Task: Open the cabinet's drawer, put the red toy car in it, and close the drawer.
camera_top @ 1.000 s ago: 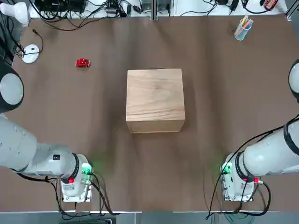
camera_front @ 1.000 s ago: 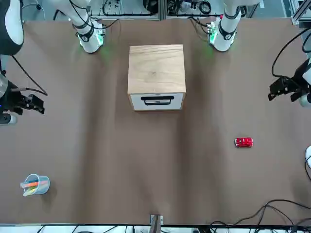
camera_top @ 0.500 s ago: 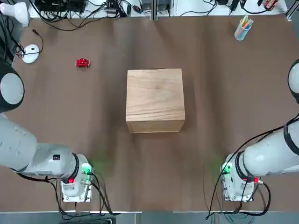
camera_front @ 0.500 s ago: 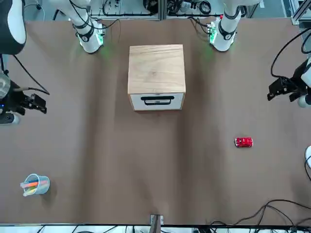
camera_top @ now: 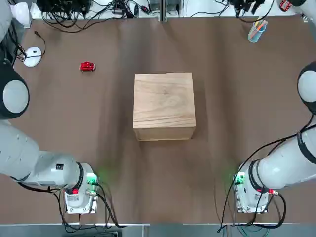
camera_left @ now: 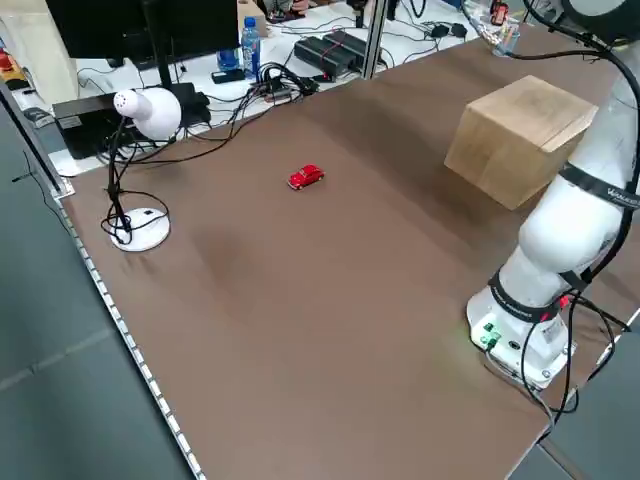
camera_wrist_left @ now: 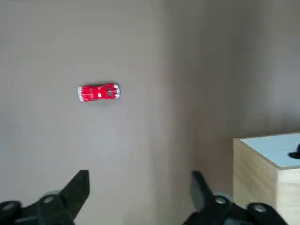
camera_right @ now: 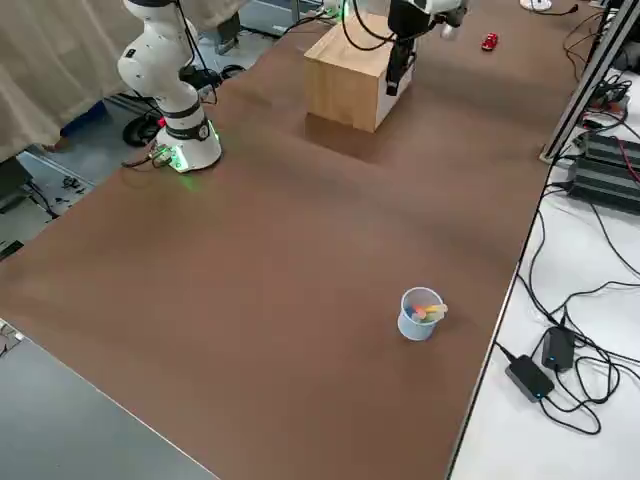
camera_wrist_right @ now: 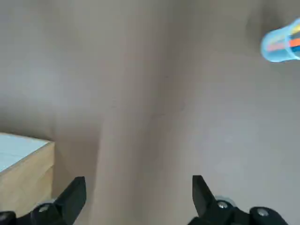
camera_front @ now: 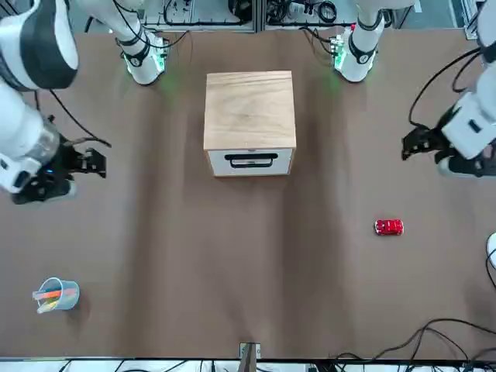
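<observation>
Fingers spread on both grippers, left (camera_wrist_left: pixel 140 190) above desk's (camera_top: pixel 163 187) left side, right (camera_wrist_right: pixel 139 194) above right side. Drawer (camera_front: pixel 249 162) shut in cabinet (camera_front: pixel 249 112).

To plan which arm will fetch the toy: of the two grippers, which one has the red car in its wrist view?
The left gripper; its wrist view shows the red toy car, while the right one's shows the cup.
</observation>
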### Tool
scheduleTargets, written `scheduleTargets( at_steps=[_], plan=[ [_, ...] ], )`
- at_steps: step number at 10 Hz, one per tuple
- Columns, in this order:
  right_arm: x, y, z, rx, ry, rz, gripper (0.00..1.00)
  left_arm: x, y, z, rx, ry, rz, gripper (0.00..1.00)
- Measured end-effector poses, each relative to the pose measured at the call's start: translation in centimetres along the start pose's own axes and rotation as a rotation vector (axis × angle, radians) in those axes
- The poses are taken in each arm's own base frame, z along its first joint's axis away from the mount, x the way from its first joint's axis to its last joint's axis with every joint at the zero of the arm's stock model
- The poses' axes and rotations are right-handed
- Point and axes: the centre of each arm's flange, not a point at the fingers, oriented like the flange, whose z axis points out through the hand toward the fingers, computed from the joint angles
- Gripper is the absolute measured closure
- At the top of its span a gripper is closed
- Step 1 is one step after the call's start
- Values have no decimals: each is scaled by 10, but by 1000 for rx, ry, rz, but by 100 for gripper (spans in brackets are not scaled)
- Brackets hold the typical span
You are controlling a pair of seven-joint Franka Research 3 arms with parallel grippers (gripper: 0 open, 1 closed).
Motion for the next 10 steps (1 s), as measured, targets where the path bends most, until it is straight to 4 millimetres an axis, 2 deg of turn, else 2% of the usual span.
scheduleTargets(
  at_steps=[1, 3, 5, 6, 7, 8, 10],
  plan=[
    [9, -21, 21, 17, -28, -69, 0, -1, 27, 11, -2, -21, -1, 30],
    [28, -78, 66, 14, -61, -193, 0, -3, 81, 35, -6, -67, 8, 60],
    [48, -133, 100, 26, -17, -268, 0, -8, 127, 53, -10, -102, 16, 74],
    [57, -151, 114, 62, 18, -286, 0, -12, 151, 63, -12, -122, 20, 89],
    [64, -164, 123, 98, 46, -326, 0, -18, 174, 72, -11, -142, 24, 92],
    [66, -176, 130, 137, 58, -371, 0, -22, 189, 79, -9, -157, 16, 89],
    [65, -204, 134, 199, 75, -429, 0, -36, 219, 91, 0, -184, -19, 99]
  ],
)
